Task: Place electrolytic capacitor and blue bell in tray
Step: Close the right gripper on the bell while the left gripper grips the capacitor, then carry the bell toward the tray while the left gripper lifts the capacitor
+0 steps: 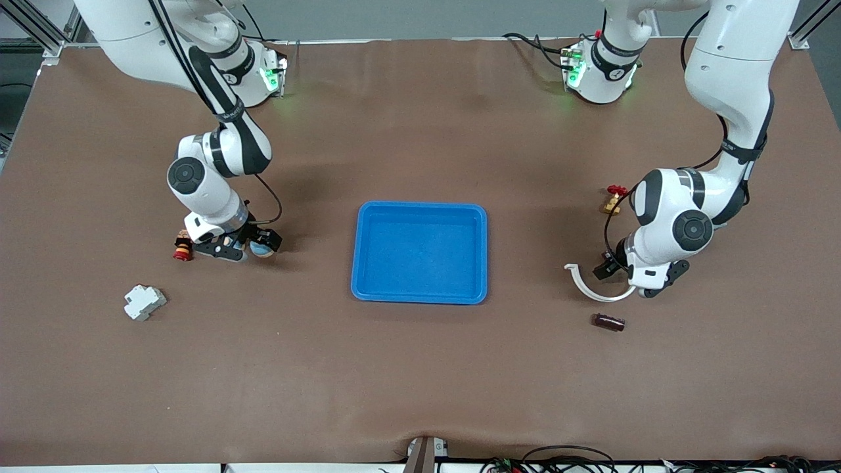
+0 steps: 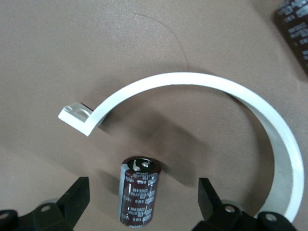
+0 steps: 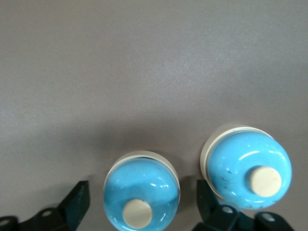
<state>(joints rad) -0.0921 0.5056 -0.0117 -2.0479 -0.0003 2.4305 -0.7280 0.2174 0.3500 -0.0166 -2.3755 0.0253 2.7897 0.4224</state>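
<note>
From across the table the right gripper (image 1: pixel 240 246) hides nearly all of the blue bell (image 1: pixel 261 249). The left arm's wrist covers the capacitor (image 2: pixel 139 190), which the left wrist view shows whole. A dark cylinder (image 2: pixel 293 29) runs off that view's corner.

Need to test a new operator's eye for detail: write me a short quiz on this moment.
1. True or false: the blue tray already holds a bell.
2. What sits between the open fingers of the left gripper? A) an electrolytic capacitor B) a white curved clip C) a grey block
3. How many blue bells show in the right wrist view?

Key
1. False: the tray holds nothing.
2. A.
3. Two: one bell between the open fingers of the right gripper, not yet gripped, and a second bell on the table just outside one finger.
</note>
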